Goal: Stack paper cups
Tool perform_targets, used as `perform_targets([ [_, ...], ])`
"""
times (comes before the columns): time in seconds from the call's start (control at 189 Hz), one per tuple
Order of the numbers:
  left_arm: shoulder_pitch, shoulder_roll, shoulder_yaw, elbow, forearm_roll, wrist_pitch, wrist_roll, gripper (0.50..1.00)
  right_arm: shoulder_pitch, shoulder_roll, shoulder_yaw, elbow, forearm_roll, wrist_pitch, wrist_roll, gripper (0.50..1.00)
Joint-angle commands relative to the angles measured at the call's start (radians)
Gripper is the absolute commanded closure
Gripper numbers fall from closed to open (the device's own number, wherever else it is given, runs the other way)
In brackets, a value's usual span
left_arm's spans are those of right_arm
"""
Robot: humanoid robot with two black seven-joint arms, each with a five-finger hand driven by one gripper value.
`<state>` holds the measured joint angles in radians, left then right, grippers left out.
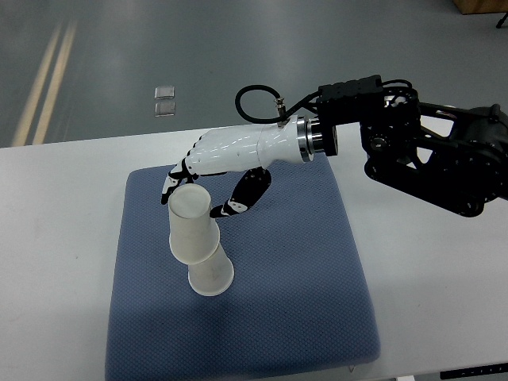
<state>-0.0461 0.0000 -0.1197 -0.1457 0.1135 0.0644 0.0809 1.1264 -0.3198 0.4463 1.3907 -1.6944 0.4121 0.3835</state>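
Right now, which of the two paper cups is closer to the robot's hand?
The upper cup, whose flat end faces up between the fingers of the right hand. The lower cup sits under it on the blue mat, farther from the hand.

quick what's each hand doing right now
Right hand: fingers closed around the upper paper cup, holding it.
Left hand: out of view.
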Motion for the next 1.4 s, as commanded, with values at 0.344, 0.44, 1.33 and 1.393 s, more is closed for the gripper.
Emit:
perform_targets([
  [0.344,0.0,0.0,0.0,0.0,0.0,0.0,0.0,0.5,-0.007,0.004,-0.004,0.001,-0.068,0.01,0.002,0.826],
  [0.44,0.0,0.0,0.0,0.0,0.0,0.0,0.0,0.5,-0.007,0.004,-0.004,0.002,-0.068,0.034,0.002,0.824],
  [1.33,0.0,0.0,0.0,0.0,0.0,0.0,0.0,0.5,-0.06,0.018,-0.004,0.007,-0.07,0.037,0.002,0.587],
  [1.393,0.0,0.0,0.0,0.0,0.0,0.0,0.0,0.5,-0.06,0.014,-0.003,0.007,-0.071,0.037,0.002,0.587],
])
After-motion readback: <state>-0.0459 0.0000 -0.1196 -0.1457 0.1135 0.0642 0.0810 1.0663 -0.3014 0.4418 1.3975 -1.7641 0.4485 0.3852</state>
